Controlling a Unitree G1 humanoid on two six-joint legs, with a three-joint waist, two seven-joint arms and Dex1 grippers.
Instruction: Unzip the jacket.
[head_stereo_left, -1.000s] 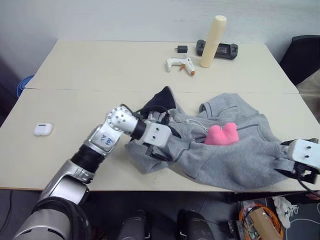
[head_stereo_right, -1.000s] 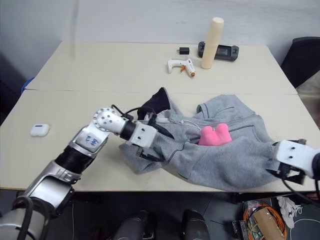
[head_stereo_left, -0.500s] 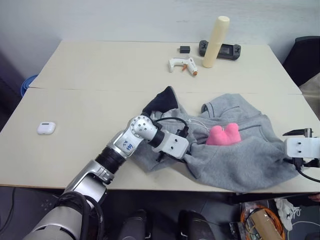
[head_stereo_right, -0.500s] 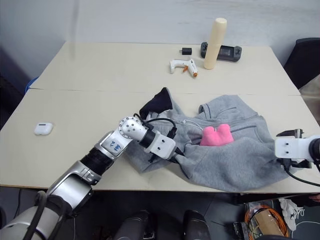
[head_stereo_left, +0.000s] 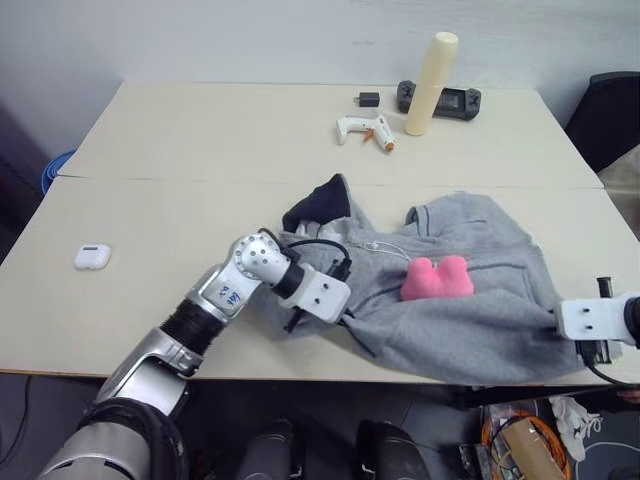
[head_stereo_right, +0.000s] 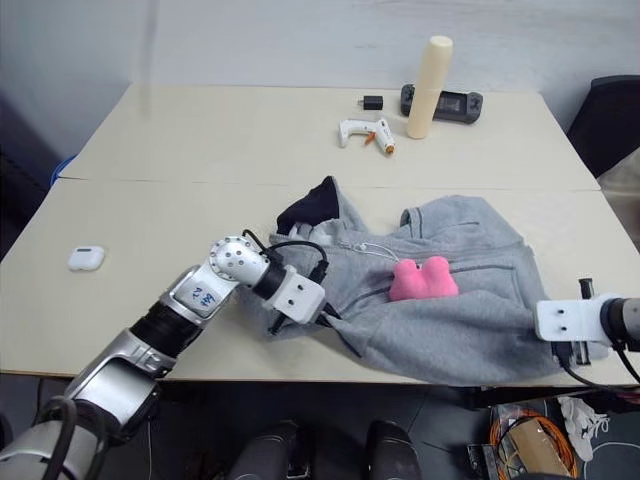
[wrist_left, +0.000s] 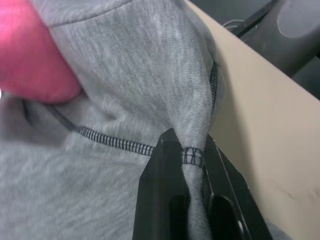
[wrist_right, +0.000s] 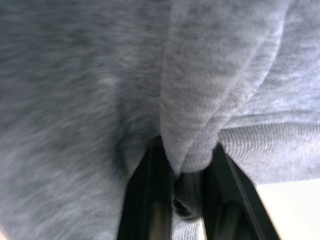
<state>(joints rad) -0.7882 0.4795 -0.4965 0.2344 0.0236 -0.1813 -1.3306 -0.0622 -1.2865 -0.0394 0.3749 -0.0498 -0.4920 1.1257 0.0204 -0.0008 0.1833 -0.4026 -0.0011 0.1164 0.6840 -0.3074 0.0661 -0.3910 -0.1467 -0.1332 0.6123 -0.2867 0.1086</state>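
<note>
At the near table edge: both grippers are engaged with the jacket (head_stereo_left: 460, 290).
Left gripper (wrist_left: 190, 150): jaws closed on a pinch of grey fabric at a dark-stitched seam, near the jacket's front edge.
Left gripper grip detail: the fold stands up between the two black fingers (wrist_left: 165, 195); cloth alone is seen in the pinch, and I cannot tell whether a zip pull is included.
Right gripper (wrist_right: 186, 160): jaws drawn in on a thick roll of grey cloth at the jacket's right hem, by the table's front edge.
Right gripper position: well apart from the left gripper, with the bulk of the jacket between them.
Jacket position: spread crumpled across the near half of the table (head_stereo_left: 150, 200), hood and navy lining (head_stereo_left: 318, 208) at the left, lower hem toward the right.
Pink plush toy (head_stereo_left: 436, 279): resting on the jacket's chest, between the two grippers.
Task done: both holds appear set, judged as the anchoring step.
Task left: the zip line cannot be made out as opened; the front panels lie bunched together, so unzipping is judged not yet begun.
Risk: a pull may only drag cloth and shift the toy.
</note>
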